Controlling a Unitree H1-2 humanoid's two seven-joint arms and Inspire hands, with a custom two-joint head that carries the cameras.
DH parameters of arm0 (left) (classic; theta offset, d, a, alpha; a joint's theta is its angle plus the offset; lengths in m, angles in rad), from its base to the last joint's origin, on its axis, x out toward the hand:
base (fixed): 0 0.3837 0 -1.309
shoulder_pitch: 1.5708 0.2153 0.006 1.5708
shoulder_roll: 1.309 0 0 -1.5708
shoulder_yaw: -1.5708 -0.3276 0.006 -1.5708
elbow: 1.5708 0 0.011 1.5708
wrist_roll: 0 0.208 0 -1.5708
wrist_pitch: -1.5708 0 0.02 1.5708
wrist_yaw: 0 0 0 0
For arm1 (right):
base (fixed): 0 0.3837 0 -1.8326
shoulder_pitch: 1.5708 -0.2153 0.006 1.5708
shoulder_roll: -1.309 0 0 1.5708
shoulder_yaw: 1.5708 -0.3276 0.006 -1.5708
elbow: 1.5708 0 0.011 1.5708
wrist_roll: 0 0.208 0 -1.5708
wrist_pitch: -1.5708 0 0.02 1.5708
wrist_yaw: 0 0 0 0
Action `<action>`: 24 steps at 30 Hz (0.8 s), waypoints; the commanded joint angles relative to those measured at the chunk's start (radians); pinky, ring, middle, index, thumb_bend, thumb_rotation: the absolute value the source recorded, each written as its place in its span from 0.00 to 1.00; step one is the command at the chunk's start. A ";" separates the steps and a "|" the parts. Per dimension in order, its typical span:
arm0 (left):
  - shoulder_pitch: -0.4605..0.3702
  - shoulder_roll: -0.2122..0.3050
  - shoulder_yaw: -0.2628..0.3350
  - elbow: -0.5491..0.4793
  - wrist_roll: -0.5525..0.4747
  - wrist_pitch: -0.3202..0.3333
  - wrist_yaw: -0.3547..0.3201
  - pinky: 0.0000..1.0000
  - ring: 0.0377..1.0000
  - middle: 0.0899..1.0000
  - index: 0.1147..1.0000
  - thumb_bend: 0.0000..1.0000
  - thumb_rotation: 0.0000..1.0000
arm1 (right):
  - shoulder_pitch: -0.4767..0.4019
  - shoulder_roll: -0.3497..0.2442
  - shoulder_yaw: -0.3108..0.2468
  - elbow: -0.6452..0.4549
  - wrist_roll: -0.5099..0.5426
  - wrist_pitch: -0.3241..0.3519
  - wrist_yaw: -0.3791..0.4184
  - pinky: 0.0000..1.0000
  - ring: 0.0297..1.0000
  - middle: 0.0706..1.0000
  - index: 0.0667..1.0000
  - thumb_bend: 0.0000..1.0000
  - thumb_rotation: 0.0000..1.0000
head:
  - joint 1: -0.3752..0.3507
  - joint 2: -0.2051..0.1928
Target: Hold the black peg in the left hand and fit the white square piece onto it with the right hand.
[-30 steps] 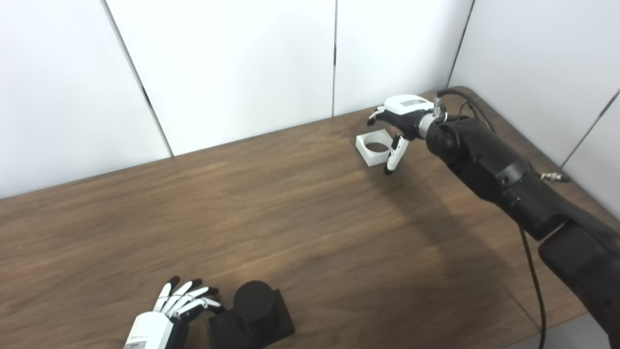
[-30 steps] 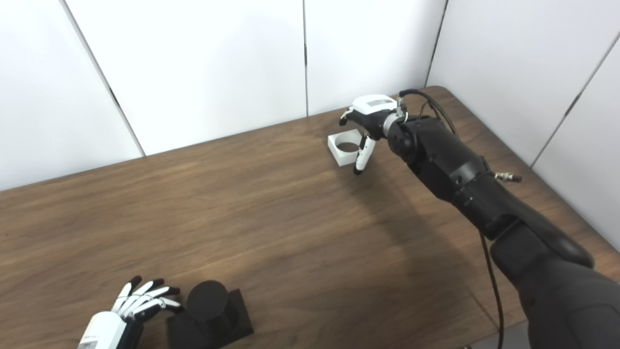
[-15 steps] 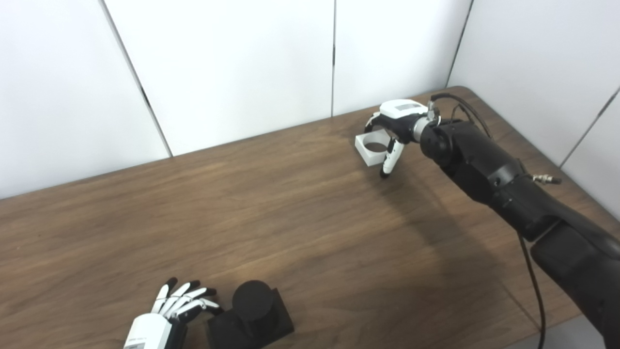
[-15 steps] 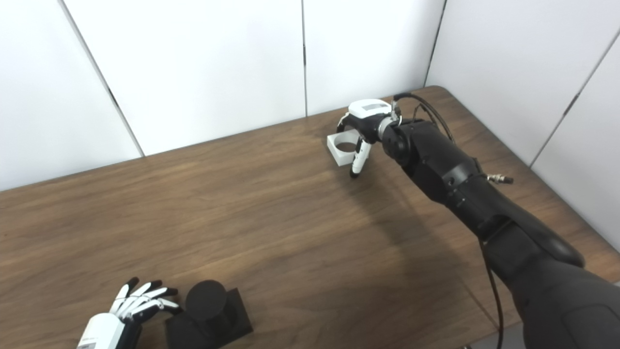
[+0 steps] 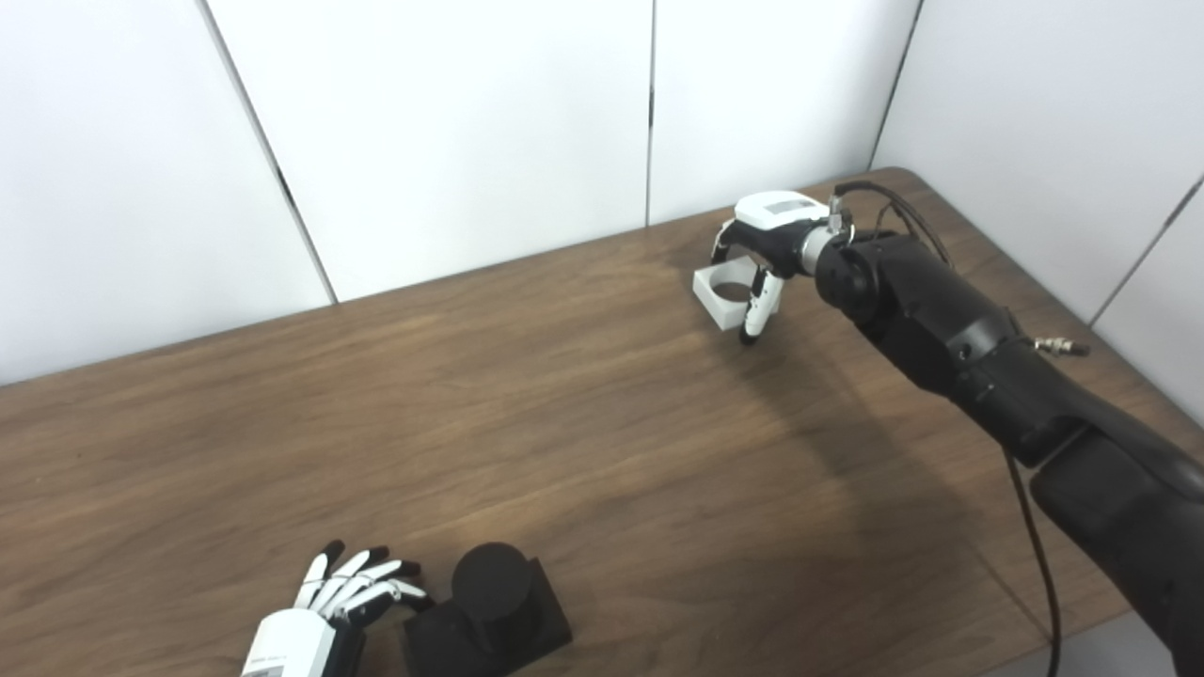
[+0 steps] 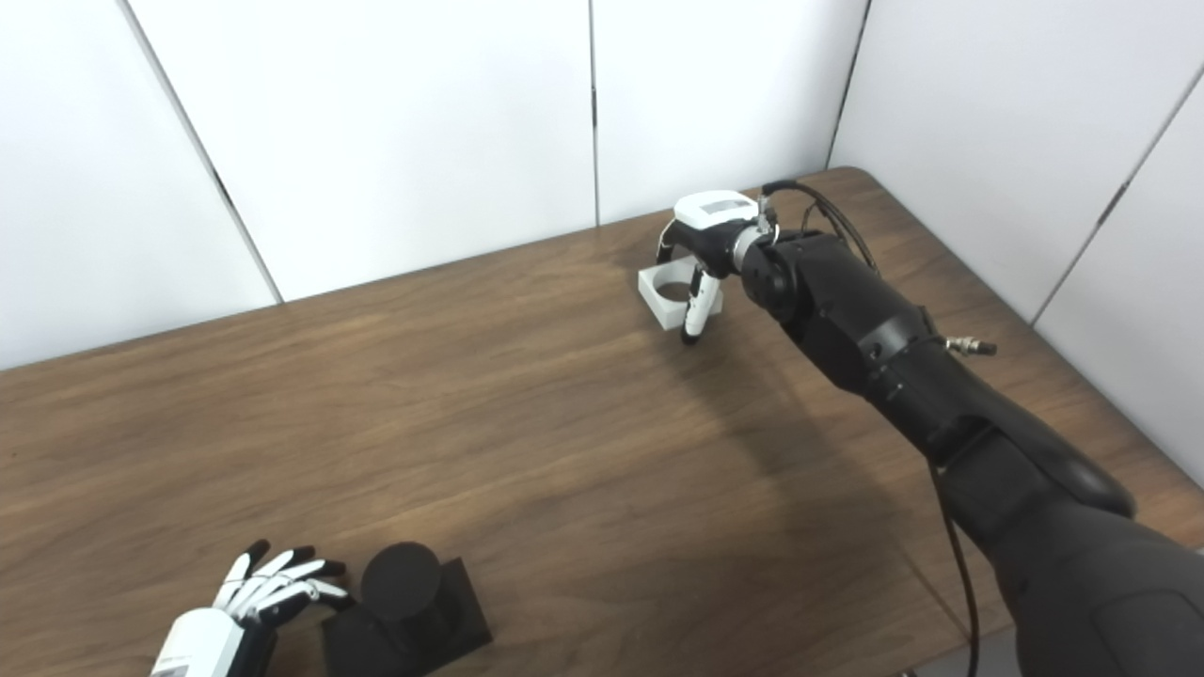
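Observation:
The white square piece (image 5: pixel 722 293), with a round hole in it, rests on the brown table near the far right. My right hand (image 5: pixel 767 240) is over it: fingers curl down behind its far edge and the thumb (image 5: pixel 755 310) lies along its near right side. The black peg (image 5: pixel 489 574) is a short round post standing on a square black base (image 5: pixel 544 622) at the table's front left. My left hand (image 5: pixel 329 611) lies just left of that base with its fingers spread, their tips at the base's corner, holding nothing.
White wall panels (image 5: pixel 451 141) stand behind the table's far edge and along its right side. A black cable (image 5: pixel 1035 564) hangs from the right arm near the table's front right edge (image 5: pixel 1072 630). Bare wood (image 5: pixel 564 414) lies between the two pieces.
My right hand has dropped onto the white piece and its fingers have begun to close around it; the piece has shifted and turned slightly. The left hand and black peg have stayed put.

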 commanded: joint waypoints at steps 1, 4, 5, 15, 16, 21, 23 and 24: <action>0.018 0.014 -0.009 -0.007 0.034 0.015 -0.032 0.99 0.87 0.76 0.42 0.52 0.05 | -0.039 -0.025 -0.017 -0.019 -0.008 -0.016 -0.025 0.95 0.99 0.90 0.61 0.87 0.16 | -0.001 0.000; 0.019 0.014 -0.011 -0.011 0.035 0.019 -0.034 0.99 0.87 0.76 0.42 0.52 0.05 | -0.035 -0.025 -0.025 -0.017 0.001 -0.027 -0.039 0.94 0.98 0.88 0.57 0.86 0.12 | -0.001 0.001; 0.019 0.013 -0.012 -0.013 0.036 0.022 -0.036 0.99 0.87 0.76 0.42 0.52 0.05 | -0.033 -0.025 -0.029 -0.018 0.005 -0.030 -0.044 0.94 0.98 0.88 0.51 0.69 0.13 | 0.001 0.002; 0.020 0.010 -0.017 -0.033 0.035 0.043 -0.039 0.98 0.87 0.76 0.42 0.52 0.05 | -0.012 -0.031 -0.049 -0.017 0.024 -0.099 -0.099 0.87 0.90 0.81 0.45 0.52 0.13 | 0.009 0.009; 0.019 0.009 -0.017 -0.032 0.035 0.043 -0.038 0.98 0.87 0.75 0.42 0.52 0.05 | -0.012 -0.030 -0.049 -0.016 0.022 -0.104 -0.103 0.86 0.90 0.80 0.45 0.52 0.13 | 0.011 0.010; 0.014 0.002 -0.018 -0.032 0.041 0.049 -0.041 0.98 0.87 0.75 0.42 0.52 0.05 | -0.007 -0.032 -0.052 -0.019 0.020 -0.122 -0.110 0.86 0.89 0.79 0.45 0.52 0.13 | 0.023 0.012; 0.013 -0.001 -0.019 -0.032 0.046 0.051 -0.042 0.98 0.87 0.75 0.42 0.52 0.05 | -0.002 -0.040 -0.051 -0.044 0.018 -0.126 -0.102 0.86 0.89 0.79 0.45 0.52 0.13 | 0.038 0.019; 0.012 -0.003 -0.019 -0.032 0.047 0.052 -0.043 0.97 0.87 0.75 0.42 0.52 0.05 | 0.003 -0.046 -0.051 -0.068 0.017 -0.127 -0.094 0.86 0.89 0.79 0.45 0.52 0.13 | 0.043 0.022</action>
